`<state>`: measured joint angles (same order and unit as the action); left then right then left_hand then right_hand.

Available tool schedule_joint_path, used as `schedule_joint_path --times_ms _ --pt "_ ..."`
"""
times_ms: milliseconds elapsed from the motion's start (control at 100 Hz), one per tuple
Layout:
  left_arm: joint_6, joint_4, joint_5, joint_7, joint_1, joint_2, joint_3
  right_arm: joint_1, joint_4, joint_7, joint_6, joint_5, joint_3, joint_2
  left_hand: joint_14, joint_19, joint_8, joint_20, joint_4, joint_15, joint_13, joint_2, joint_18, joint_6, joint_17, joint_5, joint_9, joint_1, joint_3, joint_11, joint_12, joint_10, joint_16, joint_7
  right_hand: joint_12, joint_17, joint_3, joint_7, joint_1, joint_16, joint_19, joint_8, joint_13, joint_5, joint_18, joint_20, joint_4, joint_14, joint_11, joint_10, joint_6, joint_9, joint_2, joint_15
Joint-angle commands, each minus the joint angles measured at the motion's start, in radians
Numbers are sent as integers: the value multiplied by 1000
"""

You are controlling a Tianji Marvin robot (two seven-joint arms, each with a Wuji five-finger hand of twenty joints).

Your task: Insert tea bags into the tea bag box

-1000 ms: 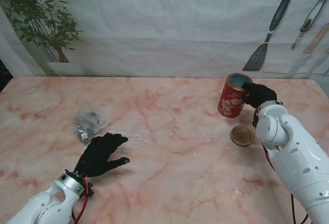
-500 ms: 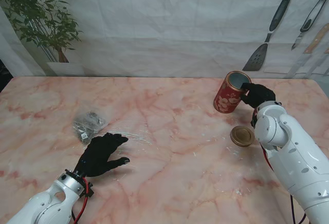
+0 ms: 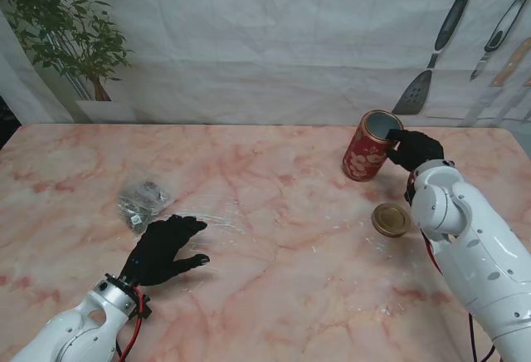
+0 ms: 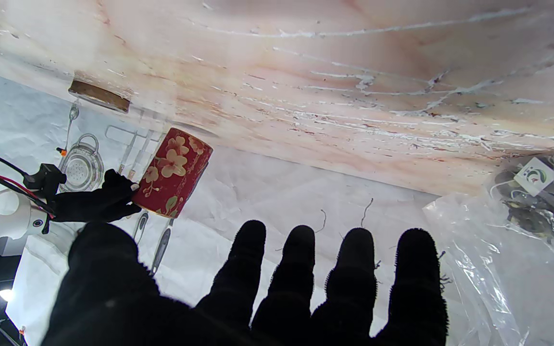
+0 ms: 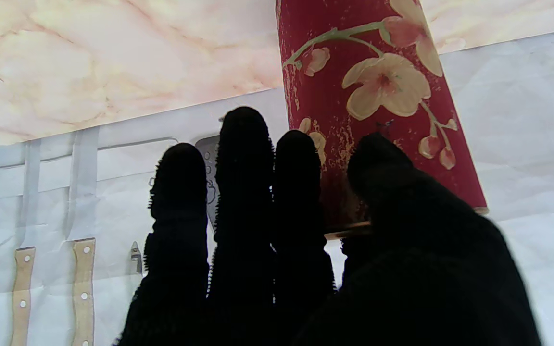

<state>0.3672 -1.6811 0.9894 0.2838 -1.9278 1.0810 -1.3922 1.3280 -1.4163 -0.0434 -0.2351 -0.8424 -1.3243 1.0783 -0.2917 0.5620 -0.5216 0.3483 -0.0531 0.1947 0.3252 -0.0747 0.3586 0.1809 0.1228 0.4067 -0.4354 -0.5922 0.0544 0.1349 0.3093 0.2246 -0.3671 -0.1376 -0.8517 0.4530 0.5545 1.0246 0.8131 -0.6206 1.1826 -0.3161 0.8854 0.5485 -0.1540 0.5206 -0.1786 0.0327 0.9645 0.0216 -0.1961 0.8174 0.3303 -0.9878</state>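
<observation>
Tilted further leftward, the red tin hangs in the right hand's grasp — carry it steadily toward the released left hand.

The tea bag box is red with pale flowers. The lid is gold; the table is pink marble.

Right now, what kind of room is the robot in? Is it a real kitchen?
Probably a pretend kitchen set up for robot practice. The spatula and knives seem printed on a wrinkly white backdrop, not hung. There is a pink marble table and a leafy plant.
</observation>
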Motion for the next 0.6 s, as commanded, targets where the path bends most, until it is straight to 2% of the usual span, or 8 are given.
schedule_joint_path --times_ms 0,220,590 --pt "2 -1 -4 -12 1 -1 2 1 -24 -15 18 0 0 -1 16 20 3 -2 23 -22 1 -5 -8 -10 -3 4 11 -4 -19 2 -14 -24 8 -2 -15 -6 -4 55 37 -11 30 -17 14 80 -31 16 0 9 19 -44 54 3 -99 -33" --pt "1 1 0 -4 2 0 3 -13 -30 -23 43 -5 26 -2 18 21 3 -1 23 -21 2 -5 -9 -10 -2 4 11 -4 -19 2 -13 -24 8 -2 -18 -4 -5 53 35 -13 31 -21 17 83 -32 17 0 5 20 -44 54 7 -98 -35" --pt "-5 -1 4 -6 -1 -1 3 -43 -8 7 79 61 84 10 17 21 3 -1 22 -21 2 -5 -8 -12 -3 3 10 -3 -18 2 -13 -24 8 -2 -22 -9 -3 49 36 -16 27 -26 14 86 -31 18 1 9 21 -41 57 7 -96 -38"
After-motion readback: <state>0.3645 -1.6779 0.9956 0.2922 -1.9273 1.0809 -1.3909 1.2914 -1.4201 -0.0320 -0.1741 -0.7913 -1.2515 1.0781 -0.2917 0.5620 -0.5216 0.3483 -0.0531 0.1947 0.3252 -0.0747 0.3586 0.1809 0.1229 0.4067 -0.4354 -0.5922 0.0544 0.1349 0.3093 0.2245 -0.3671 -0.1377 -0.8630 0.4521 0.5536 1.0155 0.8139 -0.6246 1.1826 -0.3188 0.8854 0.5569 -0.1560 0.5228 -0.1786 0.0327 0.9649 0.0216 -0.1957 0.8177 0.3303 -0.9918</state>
